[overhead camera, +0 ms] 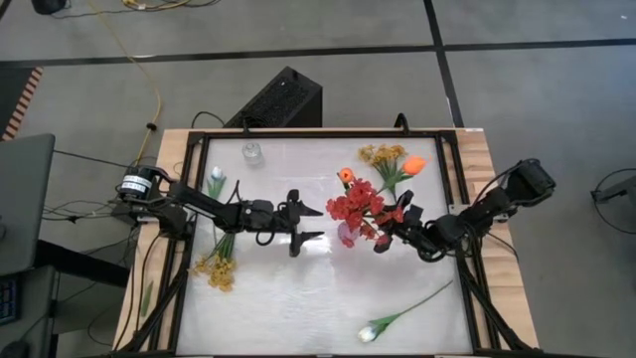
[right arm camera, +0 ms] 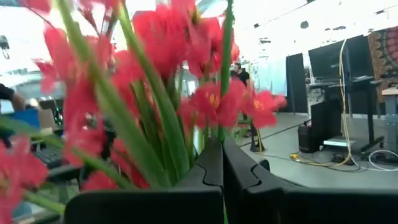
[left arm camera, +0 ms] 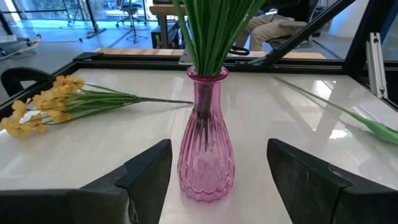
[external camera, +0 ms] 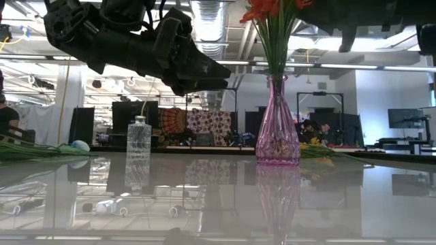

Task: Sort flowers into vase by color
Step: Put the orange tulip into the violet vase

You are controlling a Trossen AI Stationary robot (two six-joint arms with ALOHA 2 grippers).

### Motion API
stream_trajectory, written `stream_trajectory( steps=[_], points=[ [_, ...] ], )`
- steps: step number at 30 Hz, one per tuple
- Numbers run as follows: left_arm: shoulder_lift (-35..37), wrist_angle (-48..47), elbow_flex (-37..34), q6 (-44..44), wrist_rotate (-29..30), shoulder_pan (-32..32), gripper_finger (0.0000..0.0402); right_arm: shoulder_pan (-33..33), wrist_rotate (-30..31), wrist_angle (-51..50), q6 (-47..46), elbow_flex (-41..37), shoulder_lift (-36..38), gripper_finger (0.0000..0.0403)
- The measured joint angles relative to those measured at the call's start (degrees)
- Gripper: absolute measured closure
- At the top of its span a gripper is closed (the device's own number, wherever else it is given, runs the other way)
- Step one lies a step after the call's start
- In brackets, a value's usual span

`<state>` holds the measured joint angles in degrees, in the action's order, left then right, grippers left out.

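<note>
Centrally, ribbed pink glass vase (left arm camera: 206,149) holding red clustered sprays (overhead camera: 355,205) on glossy white worktop (overhead camera: 298,298), left gripper (overhead camera: 310,223) jaws spread beside it, right gripper (overhead camera: 390,231) jaws pressed together among blooms, yellow sprays (left arm camera: 37,106) lying flat.

high: straight down | low: table-level | wrists: close on shared vase (left arm camera: 206,149)

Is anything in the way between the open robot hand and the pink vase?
Nothing visible. The left tool is open and faces the pink vase across bare table. The yellow flowers lie off to one side, out of that path.
</note>
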<state>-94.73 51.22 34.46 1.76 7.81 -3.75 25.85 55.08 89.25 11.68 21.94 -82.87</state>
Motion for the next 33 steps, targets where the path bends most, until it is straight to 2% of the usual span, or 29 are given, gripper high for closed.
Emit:
stream_trajectory(
  steps=[26,33],
  points=[
    [0.0,-0.3,0.0,0.4,-0.1,0.0,0.015,0.0,3.6,-18.5,-10.7,0.2,0.0,0.0387],
    [0.0,-0.3,0.0,0.5,-0.1,0.0,0.015,-0.6,3.5,-30.0,-20.6,0.1,0.0,0.0387]
  ],
)
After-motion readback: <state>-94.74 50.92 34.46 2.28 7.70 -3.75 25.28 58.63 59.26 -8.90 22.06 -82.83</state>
